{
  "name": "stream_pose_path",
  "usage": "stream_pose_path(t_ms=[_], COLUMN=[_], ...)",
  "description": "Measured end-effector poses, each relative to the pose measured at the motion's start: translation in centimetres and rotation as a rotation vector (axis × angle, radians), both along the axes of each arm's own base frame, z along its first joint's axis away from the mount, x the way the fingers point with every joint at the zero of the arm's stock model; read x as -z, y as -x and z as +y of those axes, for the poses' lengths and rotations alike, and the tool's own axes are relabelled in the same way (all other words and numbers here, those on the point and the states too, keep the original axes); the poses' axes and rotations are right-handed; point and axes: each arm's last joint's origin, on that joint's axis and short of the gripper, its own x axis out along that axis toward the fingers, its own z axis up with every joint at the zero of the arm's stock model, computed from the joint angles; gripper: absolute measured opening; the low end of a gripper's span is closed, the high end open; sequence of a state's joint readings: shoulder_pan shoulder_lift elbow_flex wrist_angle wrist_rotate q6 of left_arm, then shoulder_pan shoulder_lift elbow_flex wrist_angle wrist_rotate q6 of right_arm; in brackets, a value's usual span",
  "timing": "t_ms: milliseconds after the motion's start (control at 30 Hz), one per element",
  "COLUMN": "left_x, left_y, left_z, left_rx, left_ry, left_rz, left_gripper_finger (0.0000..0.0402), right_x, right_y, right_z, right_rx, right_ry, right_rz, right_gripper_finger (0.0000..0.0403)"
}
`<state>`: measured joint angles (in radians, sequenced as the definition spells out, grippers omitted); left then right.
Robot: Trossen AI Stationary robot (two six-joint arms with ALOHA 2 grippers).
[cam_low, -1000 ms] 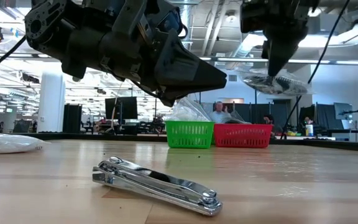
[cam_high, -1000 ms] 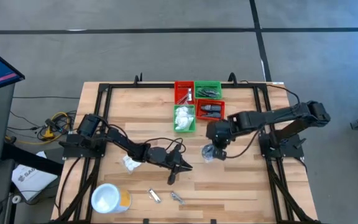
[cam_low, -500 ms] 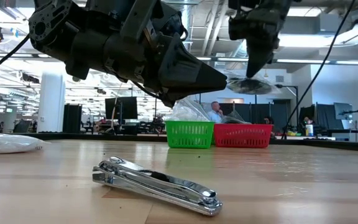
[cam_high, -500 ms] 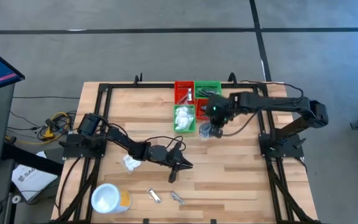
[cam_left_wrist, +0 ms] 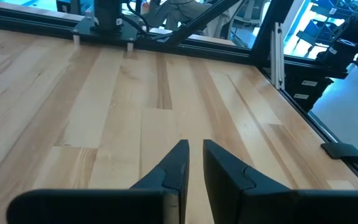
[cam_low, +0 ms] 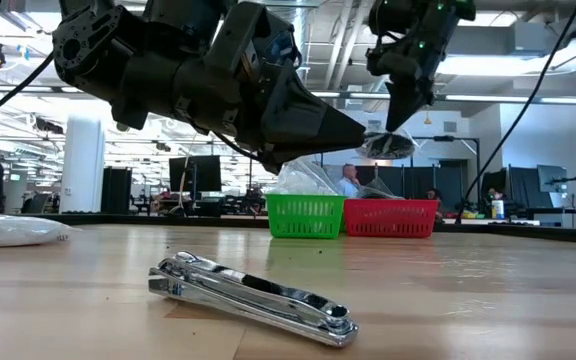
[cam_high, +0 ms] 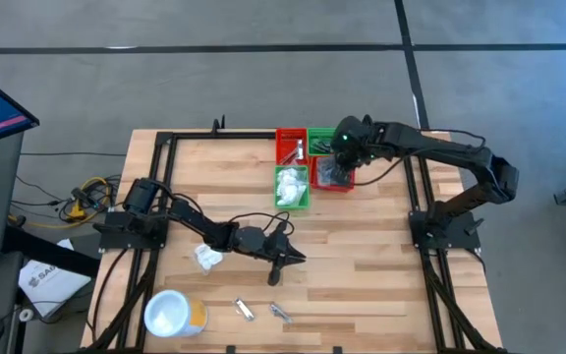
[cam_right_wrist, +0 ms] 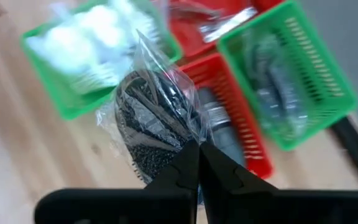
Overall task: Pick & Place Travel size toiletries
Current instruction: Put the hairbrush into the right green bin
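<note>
My right gripper hangs over the bins at the table's far middle, shut on a black round disc in clear wrap, which also shows in the low view. Below it stands a red bin with a small dark grey bottle. Beside that is a green bin filled with white packets. My left gripper waits low over the table's middle, its fingers a narrow gap apart with nothing between. A white packet and a silver nail clipper lie on the wood. My right gripper pinches the clear wrap at its edge between its two fingertips. The fingers come from above, slanting down. The disc hangs below them inside the wrap, lifted clear of the bins and the table.
Two more bins, red and green, stand behind the near pair. A white round tub with an orange side sits at the near left corner. A second small silver piece lies near the front edge. Black frame rails border the table.
My right gripper has carried the wrapped disc from the table's right middle toward the far edge, rising a little and turning, until it hangs over the bins. It stays shut on the wrap throughout.
</note>
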<state>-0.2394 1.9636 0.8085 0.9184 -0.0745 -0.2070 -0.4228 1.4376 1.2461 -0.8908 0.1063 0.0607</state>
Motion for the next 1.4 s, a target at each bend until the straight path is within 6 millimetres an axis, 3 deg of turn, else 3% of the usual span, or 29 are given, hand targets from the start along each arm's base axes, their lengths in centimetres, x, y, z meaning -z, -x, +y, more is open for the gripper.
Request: stream_pose_path(t_ms=[700, 900, 1200, 1400], left_x=[-0.1, -0.1, -0.1, -0.1], left_y=[-0.2, -0.3, -0.4, -0.4], left_z=[0.8, 1.2, 1.6, 1.9], left_rx=[-0.032, -0.046, -0.056, -0.063], left_ry=[0.000, -0.001, -0.001, -0.001], left_rz=[-0.008, -0.007, -0.007, -0.007], left_gripper_finger=[0.0040, 0.0040, 0.0040, 0.0040], right_x=[-0.2, 1.2, 5.2, 6.2], right_y=[1.1, 0.7, -0.7, -1.6], right_z=[-6.0, -7.8, -10.7, -11.6], right_rx=[0.237, 0.268, 0.271, 0.275], right_ry=[0.278, 0.329, 0.389, 0.438], right_rz=[0.002, 0.066, 0.205, 0.205], right_gripper_finger=[0.0000, 0.0000, 0.0000, 0.0000])
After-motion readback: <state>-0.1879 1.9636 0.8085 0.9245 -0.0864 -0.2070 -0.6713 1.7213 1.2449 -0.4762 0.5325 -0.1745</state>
